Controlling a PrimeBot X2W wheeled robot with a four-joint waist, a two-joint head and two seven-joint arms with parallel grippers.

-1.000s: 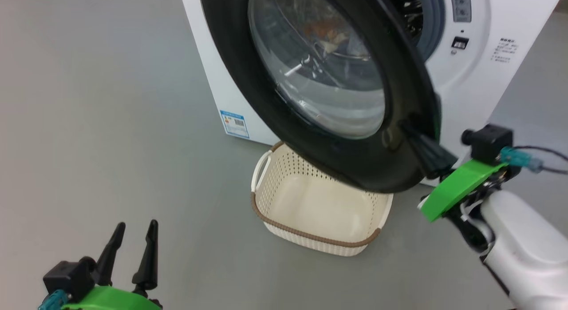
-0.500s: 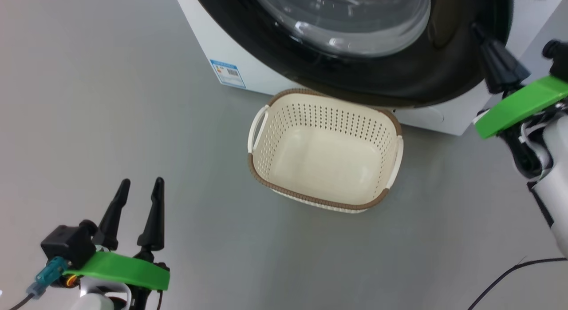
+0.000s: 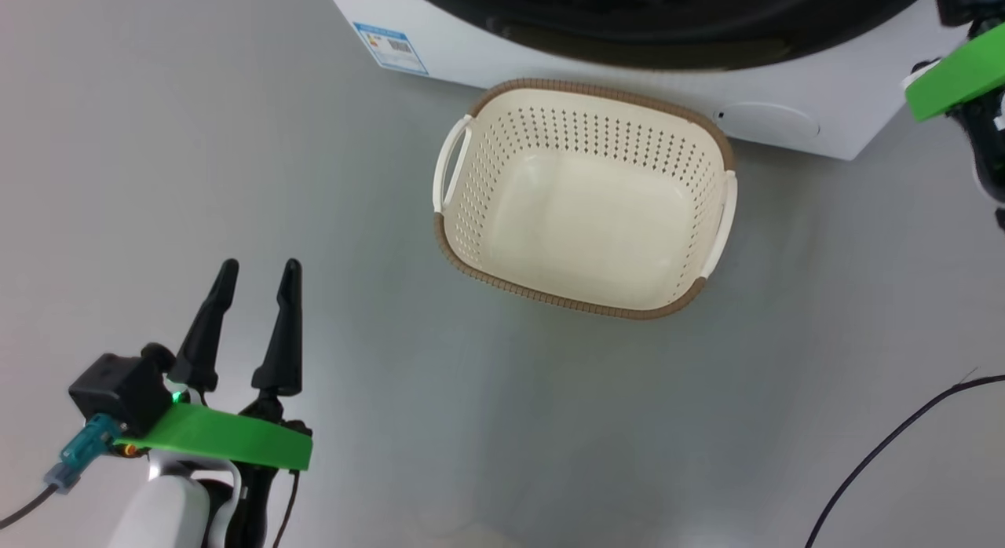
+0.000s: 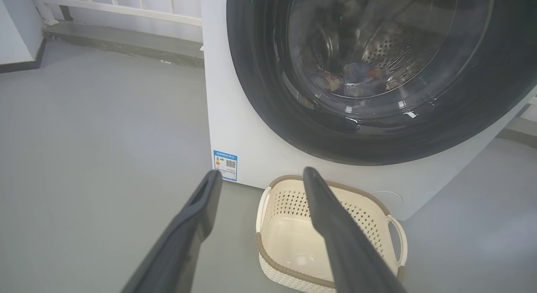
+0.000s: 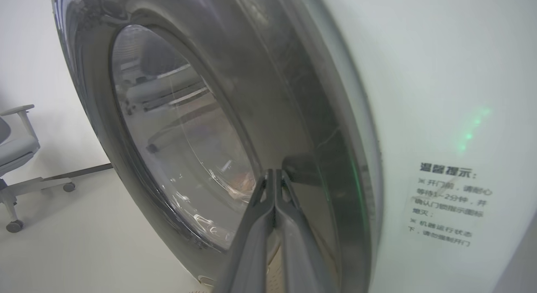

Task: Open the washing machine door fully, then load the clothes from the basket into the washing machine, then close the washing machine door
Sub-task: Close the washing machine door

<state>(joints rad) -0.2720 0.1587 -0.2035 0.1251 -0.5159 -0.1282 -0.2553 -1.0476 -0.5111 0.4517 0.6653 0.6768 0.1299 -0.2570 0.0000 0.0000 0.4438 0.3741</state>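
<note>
Large round glossy black-rimmed glass door, shut or nearly so against white front-loading washing machine: heavy, stiff, slick, likely best pressed at rim; right gripper fingers closed together, tips at rim; left gripper fingers spread wide, empty; light blue clothes behind glass

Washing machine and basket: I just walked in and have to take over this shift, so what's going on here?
A laundry load looks nearly done. The basket sits empty on the floor in front of the washing machine. The clothes lie inside it, seen through the glass of the door, which looks closed or very nearly so. The right gripper, shut, has its tips at the door's black rim. The left gripper hangs open, holding nothing.
</note>
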